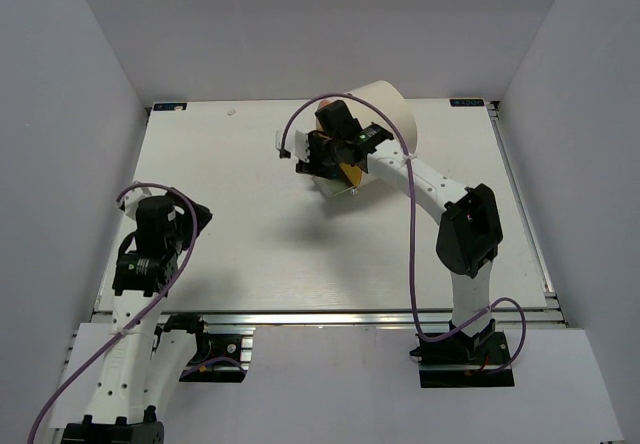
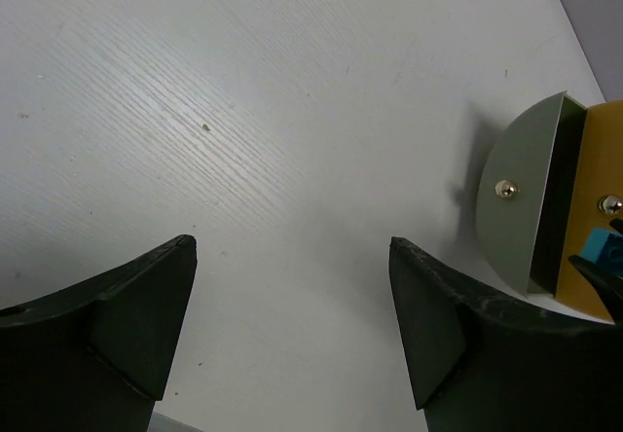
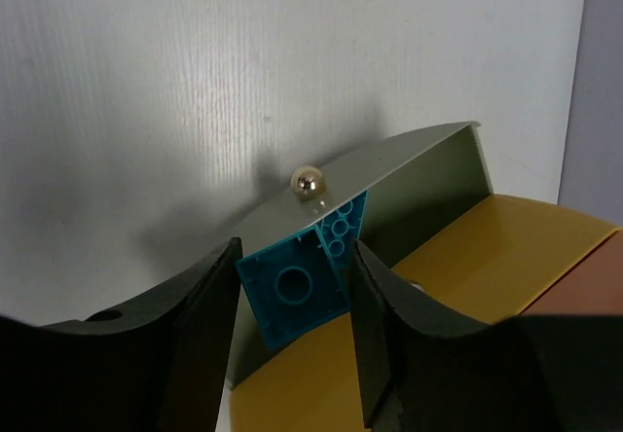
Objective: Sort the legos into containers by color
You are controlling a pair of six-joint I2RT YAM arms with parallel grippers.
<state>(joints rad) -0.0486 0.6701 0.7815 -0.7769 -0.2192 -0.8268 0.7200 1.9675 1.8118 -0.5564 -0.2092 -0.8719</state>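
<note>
The cream-white drum [image 1: 388, 110] lies on its side at the back middle of the table, its open end toward the left. My right gripper [image 1: 326, 156] is at that end, shut on a teal-blue lego [image 3: 295, 293] whose hollow underside faces the wrist camera. The lego sits against a grey flap [image 3: 421, 169] with a brass fitting [image 3: 309, 181], above the orange interior [image 3: 492, 257]. My left gripper [image 1: 197, 218] is open and empty over bare table at the left [image 2: 292, 257]. Its wrist view shows the drum end [image 2: 521, 203] and the teal lego [image 2: 601, 249]. Another teal lego shows behind the held one.
The white table [image 1: 250, 254] is boxed in by pale walls on the left, back and right. A metal rail [image 1: 330, 316] runs along the front edge. The right arm's elbow [image 1: 470, 226] stands over the table's right side.
</note>
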